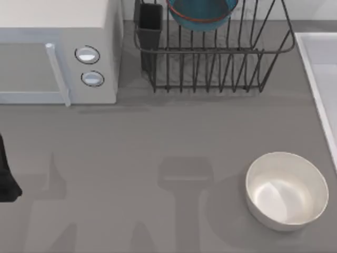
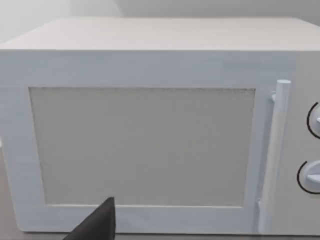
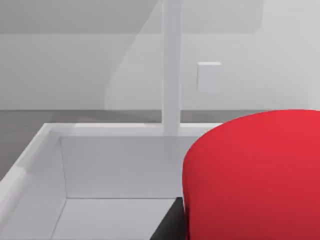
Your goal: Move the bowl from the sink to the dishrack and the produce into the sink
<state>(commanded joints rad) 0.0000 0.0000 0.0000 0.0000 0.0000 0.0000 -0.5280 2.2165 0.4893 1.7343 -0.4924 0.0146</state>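
Overall light: bright, even and soft, with a flat rendered look.
Shadows: faint grey arm shapes lie on the table [image 1: 158,158]; a soft shadow sits left of the white bowl [image 1: 287,190].
Glare: a pale sheen inside the white bowl.
Close-up: the produce [image 3: 255,175] looms large, smoothly shaded.
Sink [image 3: 50,170]: gentle shading on its inner walls.

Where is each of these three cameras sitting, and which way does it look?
Top view: above the table, looking down on the microwave, the dishrack holding the bowl, the white bowl and the sink; a dark piece of my left arm shows at its left edge.
Left wrist view: faces the microwave door; one of my fingers shows.
Right wrist view: looks into the sink, the produce close up.
Shared: microwave, sink.
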